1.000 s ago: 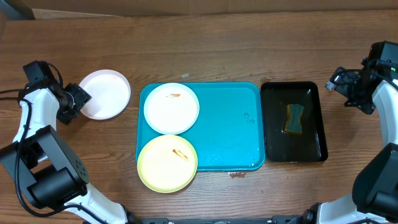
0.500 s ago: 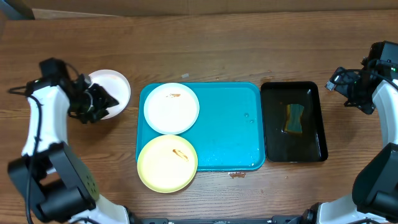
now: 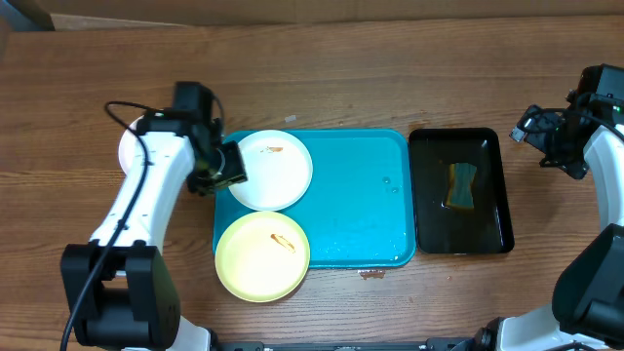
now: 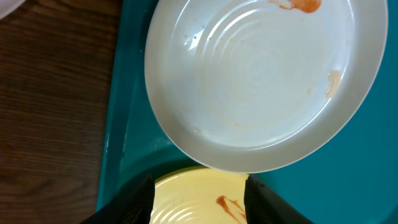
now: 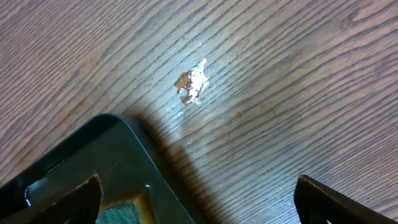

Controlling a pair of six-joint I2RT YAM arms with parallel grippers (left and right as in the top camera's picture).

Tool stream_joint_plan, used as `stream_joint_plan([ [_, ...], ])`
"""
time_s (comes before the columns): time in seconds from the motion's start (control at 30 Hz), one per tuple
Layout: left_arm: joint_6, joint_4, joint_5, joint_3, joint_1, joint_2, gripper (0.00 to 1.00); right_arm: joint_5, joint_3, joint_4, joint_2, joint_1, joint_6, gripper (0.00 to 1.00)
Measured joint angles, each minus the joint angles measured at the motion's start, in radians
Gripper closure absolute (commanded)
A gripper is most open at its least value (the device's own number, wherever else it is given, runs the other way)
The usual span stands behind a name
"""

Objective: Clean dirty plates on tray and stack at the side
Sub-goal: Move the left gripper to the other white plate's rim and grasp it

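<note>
My left gripper [image 3: 227, 166] hangs half-open and empty over the left rim of the smeared white plate [image 3: 278, 175]. That plate sits in the turquoise tray [image 3: 361, 200], just beside the yellow-green plate [image 3: 262, 255]. A third white plate [image 3: 126, 153] lies on the table [image 3: 322, 68] left of the tray, partly under my arm. My right gripper [image 3: 542, 138] is spread wide and holds nothing, beside the black tray [image 3: 492, 141].

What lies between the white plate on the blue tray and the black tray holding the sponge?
Only the bare floor of the blue tray, as the overhead view shows.
</note>
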Motion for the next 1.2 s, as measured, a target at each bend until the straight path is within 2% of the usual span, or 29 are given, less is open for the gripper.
stream_joint_plan([
  [0.23, -0.098, 0.061, -0.09, -0.046, -0.059, 0.0, 0.57, -0.001, 0.0, 0.0, 0.0, 0.0, 0.0, 0.0],
  [0.53, -0.175, 0.152, -0.119, -0.156, -0.06, 0.0, 0.62, 0.0, 0.0, 0.001, 0.0, 0.0, 0.0, 0.0],
  [0.77, -0.211, 0.264, -0.122, -0.249, -0.06, 0.0, 0.74, 0.0, 0.0, 0.0, 0.0, 0.0, 0.0, 0.0],
  [1.0, -0.227, 0.292, -0.122, -0.262, -0.06, 0.0, 0.8, 0.0, 0.0, 0.0, 0.0, 0.0, 0.0, 0.0],
  [1.2, -0.228, 0.294, -0.122, -0.262, -0.06, 0.0, 0.8, 0.0, 0.0, 0.0, 0.0, 0.0, 0.0, 0.0],
])
